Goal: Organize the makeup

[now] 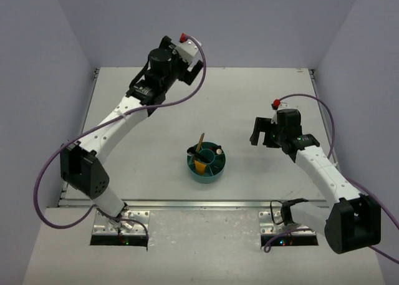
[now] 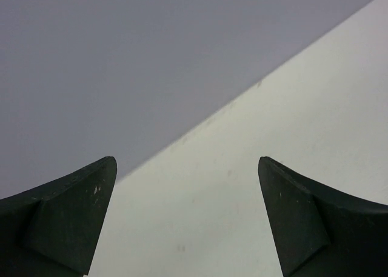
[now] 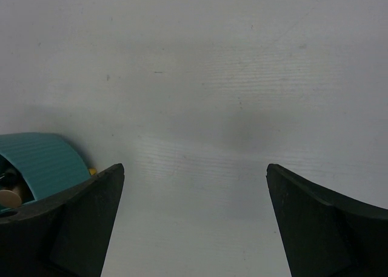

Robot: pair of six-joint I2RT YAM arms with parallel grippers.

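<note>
The makeup sits gathered in the bowl, nothing loose shows on the table, and the left gripper and right gripper both gape wide and empty, so the job looks essentially finished.

Robotics lab cell: plain white table, blank grey walls, left arm and right arm bolted down.

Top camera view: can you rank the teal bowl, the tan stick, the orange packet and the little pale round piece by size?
1. Teal bowl, clearly largest.
2. Tan stick and orange packet: unsure; the stick looks longer but thinner, and it rises toward the camera.
3. Pale round piece, smallest.
</note>
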